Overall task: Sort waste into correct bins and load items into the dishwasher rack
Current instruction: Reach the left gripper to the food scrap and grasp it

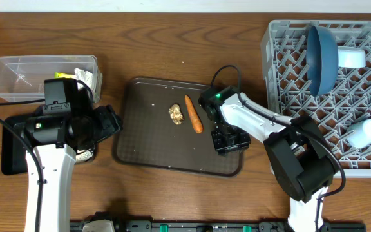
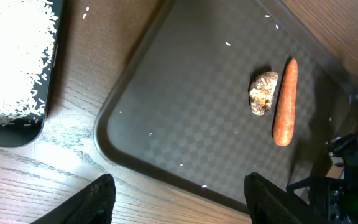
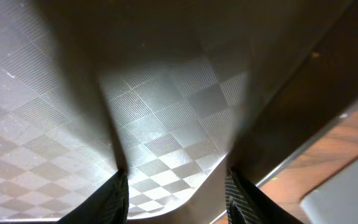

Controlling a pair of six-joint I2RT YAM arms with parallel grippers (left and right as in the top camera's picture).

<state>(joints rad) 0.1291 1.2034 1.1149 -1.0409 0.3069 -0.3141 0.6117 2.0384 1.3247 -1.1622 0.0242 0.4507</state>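
White rice (image 2: pixel 11 56): plain from left wrist only | left gripper (image 2: pixel 179 194) wide, empty | right gripper (image 3: pixel 176 191) half-open, empty

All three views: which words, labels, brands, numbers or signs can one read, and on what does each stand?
No text can be read in any view.
Wrapper in the tub: it has print, but it is too small and blurred to read.
Tray and rack: no marks show.

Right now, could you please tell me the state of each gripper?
Left gripper: open, holding nothing.
Right gripper: open, holding nothing.
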